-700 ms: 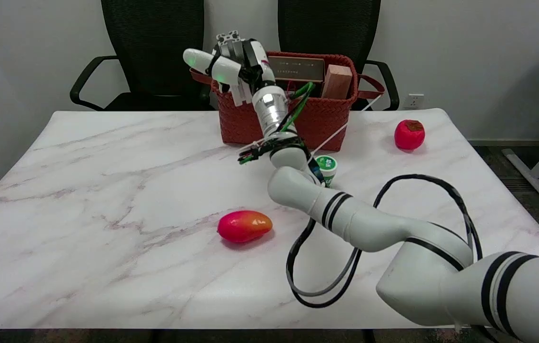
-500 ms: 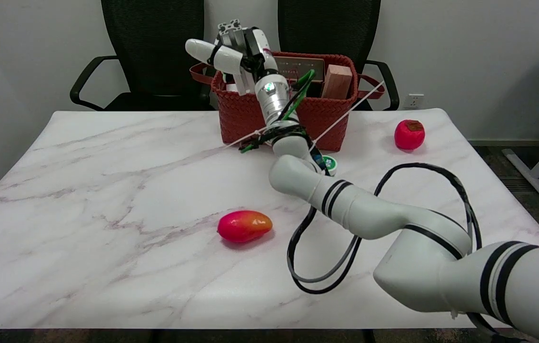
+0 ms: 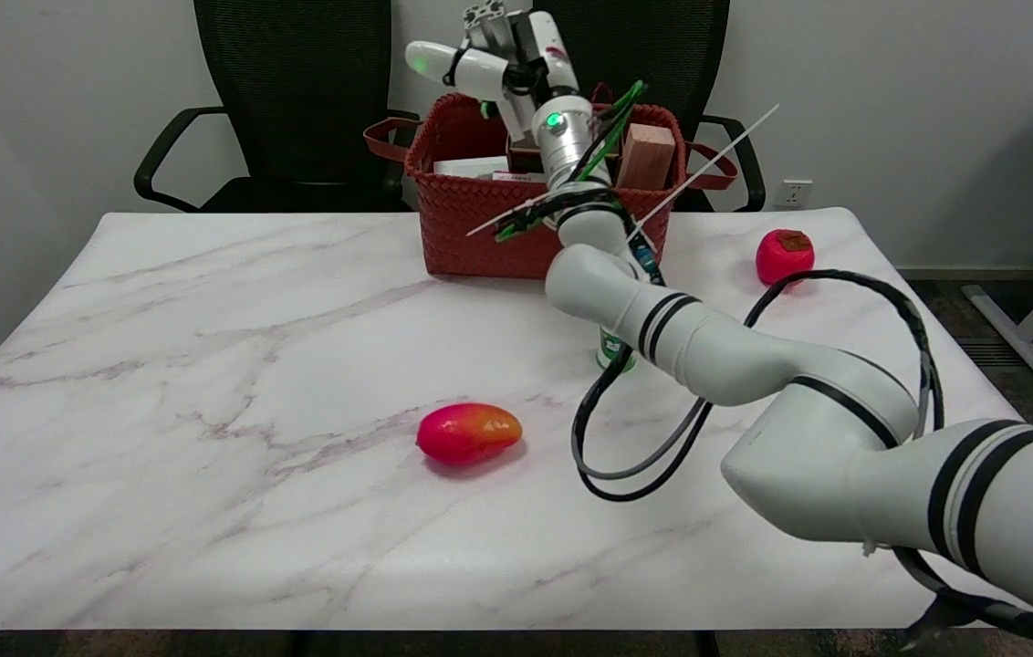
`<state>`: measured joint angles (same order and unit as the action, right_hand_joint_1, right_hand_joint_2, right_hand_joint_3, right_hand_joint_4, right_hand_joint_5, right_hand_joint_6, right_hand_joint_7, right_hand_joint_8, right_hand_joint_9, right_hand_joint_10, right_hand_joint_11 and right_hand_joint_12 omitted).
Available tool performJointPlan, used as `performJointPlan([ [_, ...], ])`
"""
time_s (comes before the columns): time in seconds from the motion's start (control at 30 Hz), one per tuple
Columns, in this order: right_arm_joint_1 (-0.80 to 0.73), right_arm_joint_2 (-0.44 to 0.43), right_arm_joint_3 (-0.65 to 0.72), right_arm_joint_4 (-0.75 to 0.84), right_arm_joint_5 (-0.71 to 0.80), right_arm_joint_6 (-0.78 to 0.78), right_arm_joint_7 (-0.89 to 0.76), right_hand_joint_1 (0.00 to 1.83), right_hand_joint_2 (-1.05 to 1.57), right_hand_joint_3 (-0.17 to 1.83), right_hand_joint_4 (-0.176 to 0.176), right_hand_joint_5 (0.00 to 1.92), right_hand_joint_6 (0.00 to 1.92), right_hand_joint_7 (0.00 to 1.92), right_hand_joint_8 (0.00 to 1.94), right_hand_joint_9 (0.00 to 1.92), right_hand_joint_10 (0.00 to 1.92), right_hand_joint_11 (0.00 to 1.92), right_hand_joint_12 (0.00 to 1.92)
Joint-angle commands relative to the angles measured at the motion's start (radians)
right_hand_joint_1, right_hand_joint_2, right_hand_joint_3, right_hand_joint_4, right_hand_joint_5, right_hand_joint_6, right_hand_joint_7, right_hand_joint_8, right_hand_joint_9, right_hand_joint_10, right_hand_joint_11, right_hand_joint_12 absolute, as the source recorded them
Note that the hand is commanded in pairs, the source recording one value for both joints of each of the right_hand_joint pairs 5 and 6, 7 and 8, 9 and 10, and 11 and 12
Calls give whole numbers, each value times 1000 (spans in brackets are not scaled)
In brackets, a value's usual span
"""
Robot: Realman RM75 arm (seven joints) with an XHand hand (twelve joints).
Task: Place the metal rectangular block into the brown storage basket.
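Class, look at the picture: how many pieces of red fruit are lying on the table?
2. One reddish-orange fruit lies near the table's front middle; one red fruit sits at the far right, beside the basket. The arm may hide others.

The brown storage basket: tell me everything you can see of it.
The brown storage basket is a rectangular, reddish-brown woven bin with a strap handle at each end. It stands upright at the table's far edge, in front of two black chairs. Inside show a wooden block leaning at the right end and flat pale items at the left. The right hand hovers above its opening; the forearm crosses its front wall.
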<state>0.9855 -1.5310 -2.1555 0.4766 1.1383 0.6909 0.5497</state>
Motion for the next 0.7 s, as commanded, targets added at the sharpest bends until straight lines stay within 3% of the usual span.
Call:
performJointPlan([
  [0.03,19,146,117,35,-5,-22,-145,909,647,-19,0,1449,1449,1666,1666,1641,1641,1750,1750],
  [0.27,-51,199,198,121,28,-8,-153,927,691,-22,0,1444,1444,1686,1686,1674,1674,1776,1776],
  [0.7,-123,229,193,144,174,102,-153,909,760,-11,0,1476,1476,1714,1714,1703,1703,1805,1805],
])
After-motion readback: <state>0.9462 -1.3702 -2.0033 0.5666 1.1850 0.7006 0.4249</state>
